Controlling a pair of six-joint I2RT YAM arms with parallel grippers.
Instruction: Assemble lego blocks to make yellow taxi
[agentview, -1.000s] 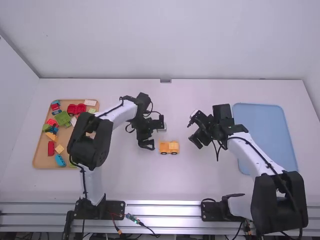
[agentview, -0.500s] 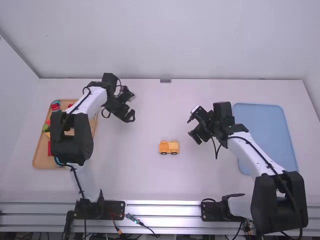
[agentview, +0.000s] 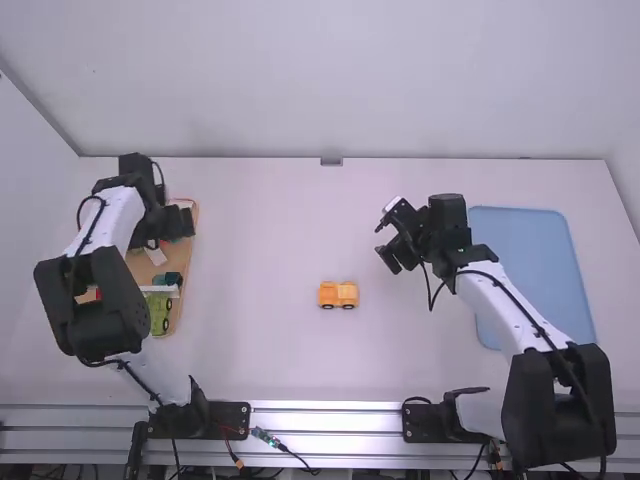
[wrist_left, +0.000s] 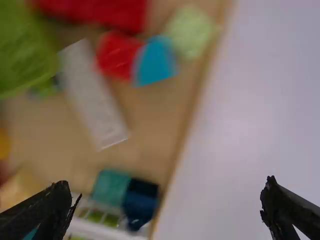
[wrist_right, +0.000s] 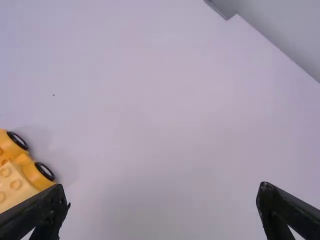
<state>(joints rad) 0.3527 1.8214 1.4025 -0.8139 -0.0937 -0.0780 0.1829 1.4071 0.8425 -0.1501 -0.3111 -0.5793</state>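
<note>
"Where are the edges, and how much room is there?"

"The wooden tray (agentview: 187, 262) sits at the left of the white table (agentview: 270, 350), the blue tray (agentview: 535, 270) at the right. A broad stretch of tabletop lies between them, and the yellow vehicle (agentview: 338, 294) stands on it near the middle, wheels down, well apart from both trays."

"And the left gripper (agentview: 172, 228)?"

"Over the far right part of the wooden tray. In its wrist view the tray's right edge runs between the fingers, with table beyond. They're spread wide, holding nothing. The left arm (agentview: 110, 215) reaches far over the tray, its elbow bent out to the left."

"What's lying under it?"

"A white block (wrist_left: 95, 95), a red piece (wrist_left: 117, 55) next to a blue one (wrist_left: 155, 62), and a teal piece (wrist_left: 111, 187) beside a dark blue one (wrist_left: 140, 202). It's blurry, so I can't tell their exact shapes."

"How about the right gripper (agentview: 385, 243)?"

"Above the table between the vehicle and the blue tray, a bit farther out than the vehicle. Fingers wide apart there too, with nothing in their hold. The right arm (agentview: 510, 305) slants in from the near right, crossing over the near part of the blue tray."
</note>
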